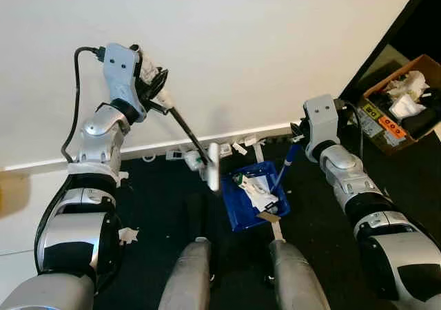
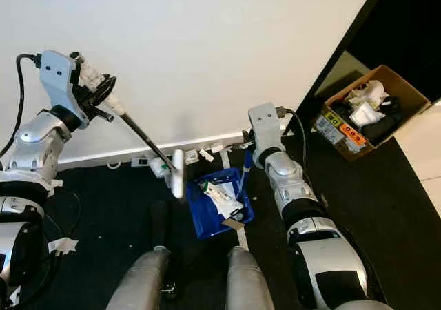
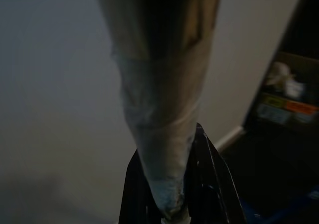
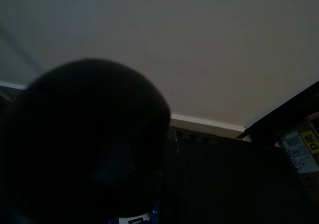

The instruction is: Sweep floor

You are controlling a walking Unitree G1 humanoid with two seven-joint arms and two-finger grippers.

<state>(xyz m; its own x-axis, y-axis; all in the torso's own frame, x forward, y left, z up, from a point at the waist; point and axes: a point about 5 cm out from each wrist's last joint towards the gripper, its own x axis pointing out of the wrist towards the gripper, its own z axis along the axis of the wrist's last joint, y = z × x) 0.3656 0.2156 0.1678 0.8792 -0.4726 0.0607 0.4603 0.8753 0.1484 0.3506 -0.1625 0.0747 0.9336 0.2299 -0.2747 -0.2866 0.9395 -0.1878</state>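
Left eye view shows your left gripper (image 1: 157, 89) clamped on the broom handle (image 1: 185, 129), its head (image 1: 214, 167) raised beside the blue dustpan (image 1: 253, 194). Your right gripper (image 1: 298, 132) steadies the dustpan handle (image 1: 285, 167); I cannot tell its finger state.

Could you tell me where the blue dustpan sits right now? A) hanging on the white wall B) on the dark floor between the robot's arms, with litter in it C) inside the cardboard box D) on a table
B: the blue dustpan rests on the dark floor, holding white scraps.
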